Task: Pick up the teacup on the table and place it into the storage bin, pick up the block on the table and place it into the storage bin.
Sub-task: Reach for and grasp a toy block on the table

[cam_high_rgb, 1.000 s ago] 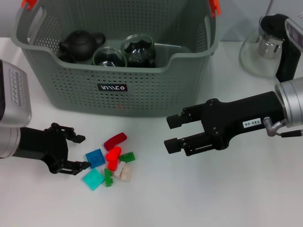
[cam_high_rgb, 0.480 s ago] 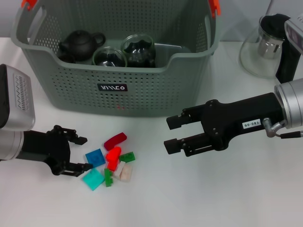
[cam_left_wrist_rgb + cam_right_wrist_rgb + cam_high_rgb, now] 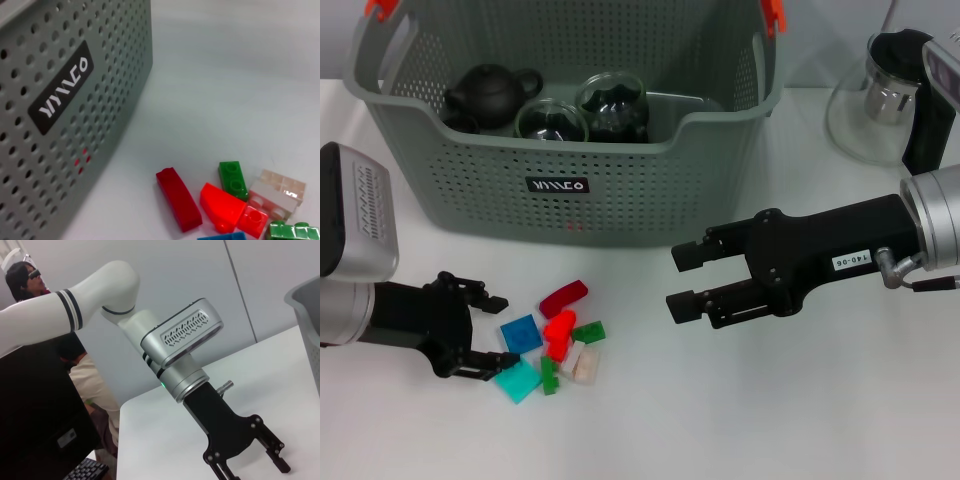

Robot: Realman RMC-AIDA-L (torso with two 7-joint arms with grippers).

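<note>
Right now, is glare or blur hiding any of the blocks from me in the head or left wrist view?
Head view: even light, blocks sharp, soft shadows only; the left claw sits open beside them. Left wrist view: a small glint on the clear block, and the storage bin wall up close looks slightly soft. Nothing is hidden.

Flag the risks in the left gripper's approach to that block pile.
1. The blocks lie touching in a tight cluster, and the open left gripper is level with the blue one and the teal one, so closing may catch two or scatter them.
2. The storage bin already holds teaware, so a dropped block could strike glass.
</note>
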